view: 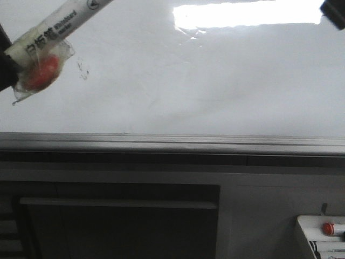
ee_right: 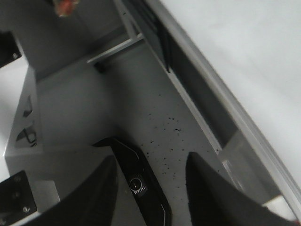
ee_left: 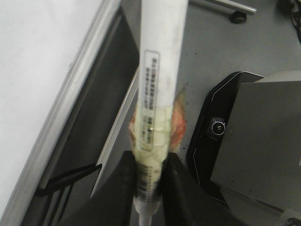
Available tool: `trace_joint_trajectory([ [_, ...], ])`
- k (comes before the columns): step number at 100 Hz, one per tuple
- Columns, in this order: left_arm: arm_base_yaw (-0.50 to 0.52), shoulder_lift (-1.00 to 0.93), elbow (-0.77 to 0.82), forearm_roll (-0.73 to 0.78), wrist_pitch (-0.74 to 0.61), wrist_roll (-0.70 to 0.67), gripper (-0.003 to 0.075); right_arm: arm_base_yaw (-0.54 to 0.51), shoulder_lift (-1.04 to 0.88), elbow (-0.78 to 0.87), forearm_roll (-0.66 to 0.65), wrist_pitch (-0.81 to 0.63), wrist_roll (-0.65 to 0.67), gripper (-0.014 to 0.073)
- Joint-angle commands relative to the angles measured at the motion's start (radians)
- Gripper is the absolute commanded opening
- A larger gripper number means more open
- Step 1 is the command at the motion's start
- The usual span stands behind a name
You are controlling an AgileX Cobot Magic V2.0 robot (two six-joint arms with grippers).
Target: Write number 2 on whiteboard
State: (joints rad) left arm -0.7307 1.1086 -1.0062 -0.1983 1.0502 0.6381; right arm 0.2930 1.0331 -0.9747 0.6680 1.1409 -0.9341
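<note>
The whiteboard (view: pixel 215 81) fills the upper front view, with a grey bottom rail (view: pixel 172 141) and a bright glare at the top. No drawn 2 shows on it, only a faint smudge of dark specks (view: pixel 83 70). My left gripper (ee_left: pixel 149 188) is shut on a white whiteboard marker (ee_left: pixel 160 70) wrapped in clear tape over an orange-red patch (view: pixel 43 73). The marker (view: pixel 59 24) slants up past the top edge of the front view, so its back end is hidden. My right gripper (ee_right: pixel 150 188) is open and empty, and shows only as a dark corner (view: pixel 335 12).
A small white tray holding markers, one with a red end (view: pixel 323 229), stands at the lower right. A dark cabinet front (view: pixel 118 221) lies below the rail. A black camera housing (ee_right: pixel 138 186) sits on the grey base under the right gripper, and shows too in the left wrist view (ee_left: pixel 216 127).
</note>
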Motion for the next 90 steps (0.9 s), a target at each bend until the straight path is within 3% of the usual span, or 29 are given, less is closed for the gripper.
trace_joint_trajectory([
  [1,-0.051,-0.021,-0.037,-0.021,-0.044,0.013,-0.0001,0.100,0.041,-0.057,0.051,-0.033,-0.093,0.0301],
  [36,-0.123,-0.021,-0.040,-0.019,-0.087,0.051,-0.0001,0.354,0.233,-0.203,0.023,-0.169,-0.139,0.0301],
  [65,-0.123,-0.021,-0.040,-0.019,-0.132,0.061,-0.0001,0.437,0.332,-0.276,0.017,-0.211,-0.139,0.0301],
  [90,-0.123,-0.021,-0.040,-0.019,-0.151,0.061,-0.0001,0.439,0.344,-0.276,0.037,-0.215,-0.139,0.0301],
])
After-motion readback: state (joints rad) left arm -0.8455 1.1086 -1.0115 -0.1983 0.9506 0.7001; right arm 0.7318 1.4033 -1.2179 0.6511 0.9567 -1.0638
